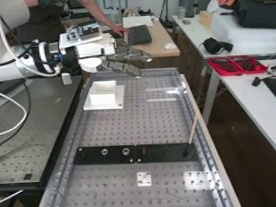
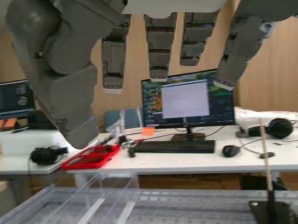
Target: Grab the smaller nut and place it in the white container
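Observation:
The hand (image 1: 127,56) is beyond and above the white container (image 1: 104,94), over the far end of the perforated bench, with its dark fingers extended. In the wrist view the hand (image 2: 159,47) hangs with straight, spread fingers and the thumb to one side, nothing between them. The container is a square white box on a white base plate. On the flat black bar (image 1: 164,152) stand the larger nut (image 1: 104,152) and, beside it, the bearing (image 1: 126,151).
A thin wooden stick (image 1: 193,130) stands upright in a black holder near the bar's right end. A small white plate (image 1: 144,179) lies nearer than the bar. Raised metal rails edge the bench. Clear strips (image 1: 163,99) lie right of the container; a red tray (image 1: 237,65) sits on the side table.

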`<control>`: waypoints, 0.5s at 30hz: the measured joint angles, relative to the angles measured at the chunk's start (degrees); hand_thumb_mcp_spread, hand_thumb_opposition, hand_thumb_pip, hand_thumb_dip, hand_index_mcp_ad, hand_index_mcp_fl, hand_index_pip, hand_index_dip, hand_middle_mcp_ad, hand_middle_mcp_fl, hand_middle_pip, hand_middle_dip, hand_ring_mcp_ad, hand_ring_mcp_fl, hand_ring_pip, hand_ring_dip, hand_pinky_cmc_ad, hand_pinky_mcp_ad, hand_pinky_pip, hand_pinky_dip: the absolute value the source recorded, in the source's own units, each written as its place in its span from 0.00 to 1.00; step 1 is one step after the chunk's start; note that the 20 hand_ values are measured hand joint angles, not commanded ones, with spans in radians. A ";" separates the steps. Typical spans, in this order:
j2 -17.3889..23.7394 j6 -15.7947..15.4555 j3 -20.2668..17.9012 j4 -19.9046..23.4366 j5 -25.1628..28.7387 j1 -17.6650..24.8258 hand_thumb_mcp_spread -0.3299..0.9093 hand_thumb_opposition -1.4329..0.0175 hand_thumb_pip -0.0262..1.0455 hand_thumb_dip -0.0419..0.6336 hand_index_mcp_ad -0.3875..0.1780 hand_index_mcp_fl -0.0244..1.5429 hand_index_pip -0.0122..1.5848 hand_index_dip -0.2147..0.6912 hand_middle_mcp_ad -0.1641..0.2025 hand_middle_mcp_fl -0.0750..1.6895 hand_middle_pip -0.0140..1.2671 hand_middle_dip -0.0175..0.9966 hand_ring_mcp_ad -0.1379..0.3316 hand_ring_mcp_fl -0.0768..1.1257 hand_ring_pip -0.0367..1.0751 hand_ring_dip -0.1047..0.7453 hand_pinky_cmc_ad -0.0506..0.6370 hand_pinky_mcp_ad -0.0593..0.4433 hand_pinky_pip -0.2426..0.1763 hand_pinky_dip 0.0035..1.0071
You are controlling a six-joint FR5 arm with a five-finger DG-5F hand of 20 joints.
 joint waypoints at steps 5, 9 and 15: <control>1.17 1.84 2.76 -4.23 7.83 -0.71 0.56 0.42 0.58 0.34 0.33 0.02 0.50 0.20 0.63 0.13 0.11 0.32 0.54 0.06 0.13 0.31 0.59 0.74 0.60 0.42; 2.13 2.52 4.07 -6.37 13.95 -0.83 0.56 0.42 0.58 0.34 0.36 0.03 0.45 0.20 0.64 0.13 0.11 0.32 0.54 0.06 0.13 0.31 0.59 0.74 0.58 0.44; 2.61 0.94 4.66 -7.24 17.19 -0.59 0.55 0.43 0.57 0.34 0.38 0.05 0.42 0.20 0.63 0.13 0.11 0.32 0.54 0.06 0.13 0.31 0.59 0.74 0.55 0.47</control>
